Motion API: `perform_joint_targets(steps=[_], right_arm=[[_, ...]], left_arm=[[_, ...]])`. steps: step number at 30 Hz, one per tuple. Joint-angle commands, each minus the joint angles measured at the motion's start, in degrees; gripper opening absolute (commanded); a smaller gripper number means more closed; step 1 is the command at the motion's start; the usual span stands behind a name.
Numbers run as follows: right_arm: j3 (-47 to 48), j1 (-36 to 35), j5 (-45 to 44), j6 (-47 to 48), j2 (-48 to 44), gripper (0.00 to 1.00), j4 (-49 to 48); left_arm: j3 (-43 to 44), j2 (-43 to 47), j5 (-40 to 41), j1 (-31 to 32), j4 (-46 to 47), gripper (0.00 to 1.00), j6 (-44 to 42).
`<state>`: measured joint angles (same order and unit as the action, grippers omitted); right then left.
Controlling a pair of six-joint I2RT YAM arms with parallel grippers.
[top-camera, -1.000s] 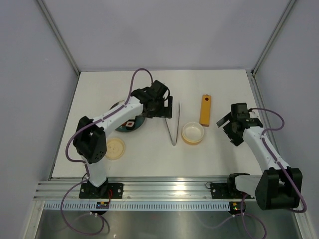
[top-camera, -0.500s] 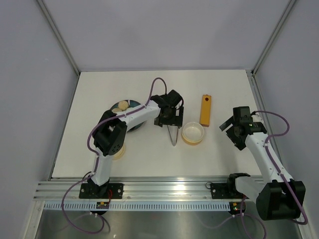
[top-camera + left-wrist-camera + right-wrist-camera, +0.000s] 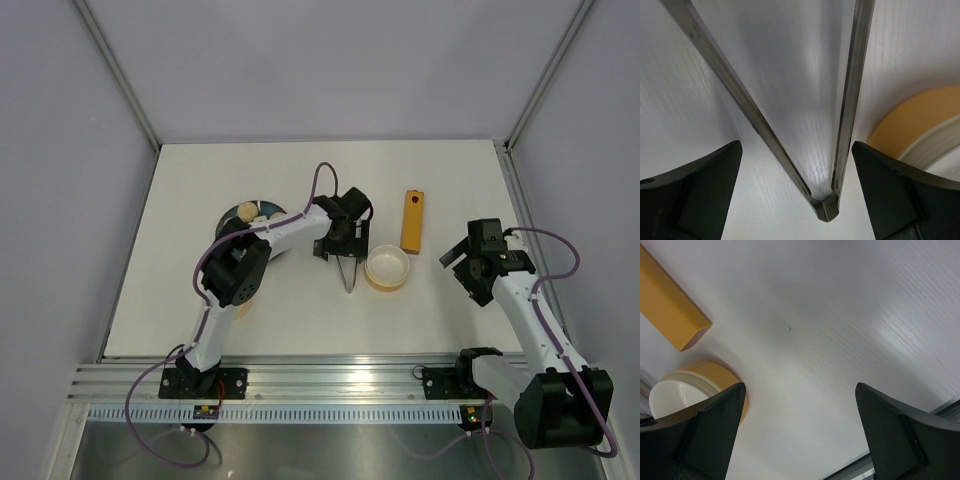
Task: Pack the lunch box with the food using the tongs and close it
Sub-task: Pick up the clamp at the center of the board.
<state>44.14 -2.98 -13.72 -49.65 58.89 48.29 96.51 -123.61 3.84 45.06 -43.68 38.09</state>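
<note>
The silvery V-shaped tongs (image 3: 348,273) lie flat on the white table just left of the lunch box (image 3: 386,267), a cream-yellow round tub with nothing in it. My left gripper (image 3: 340,244) hangs low over the tongs. In the left wrist view the tongs (image 3: 826,206) lie with their joined end between my open left gripper (image 3: 796,150) fingers, a gap on each side. The food (image 3: 247,211), pale bun-like pieces, sits on a dark plate (image 3: 232,222) at the left. My right gripper (image 3: 456,251) stands open over bare table right of the lunch box (image 3: 686,389).
A long orange block (image 3: 412,220) lies behind and right of the tub and shows in the right wrist view as the orange block (image 3: 668,306). The flat cream lid (image 3: 243,306) is mostly hidden under my left arm's elbow. The table's near edge meets a metal rail.
My left gripper came down to sit low over the tongs. The right gripper drifted slightly right and toward the near edge.
</note>
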Motion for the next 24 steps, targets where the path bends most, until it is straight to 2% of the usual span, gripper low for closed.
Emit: perform_joint_targets(steps=[1, 7, 12, 15, 16, 20, 24], right_arm=[[-0.2, 0.0, 1.5, 0.6, -0.9, 0.99, -0.7], [0.2, 0.0, 1.4, 0.9, -1.2, 0.99, -0.3], [-0.5, 0.1, 1.6, 1.0, -1.3, 1.0, -0.7], [-1.1, 0.1, 2.5, 1.0, -0.7, 1.0, -1.7], [-1.2, 0.0, 2.8, 1.0, -0.4, 1.0, -2.0], [-1.3, 0.0, 3.3, 1.0, 0.4, 1.0, -2.3], [-1.6, 0.0, 2.7, 1.1, -0.4, 1.0, -2.2]], left_arm=[[3.8, -1.4, 4.3, 0.3, 1.1, 0.93, 1.1], [4.0, -2.8, 6.7, -1.4, -0.4, 0.8, -0.6], [-1.8, 0.8, 8.5, -3.4, 0.6, 0.78, -4.2], [-3.4, 2.5, 8.6, -4.4, 1.8, 0.82, -6.7], [-3.2, 2.3, 8.8, -4.5, 1.9, 0.88, -7.1], [-1.4, 0.9, 8.1, -4.5, 1.7, 0.98, -8.3], [-0.2, -0.7, 7.2, -4.5, 2.5, 0.99, -9.3]])
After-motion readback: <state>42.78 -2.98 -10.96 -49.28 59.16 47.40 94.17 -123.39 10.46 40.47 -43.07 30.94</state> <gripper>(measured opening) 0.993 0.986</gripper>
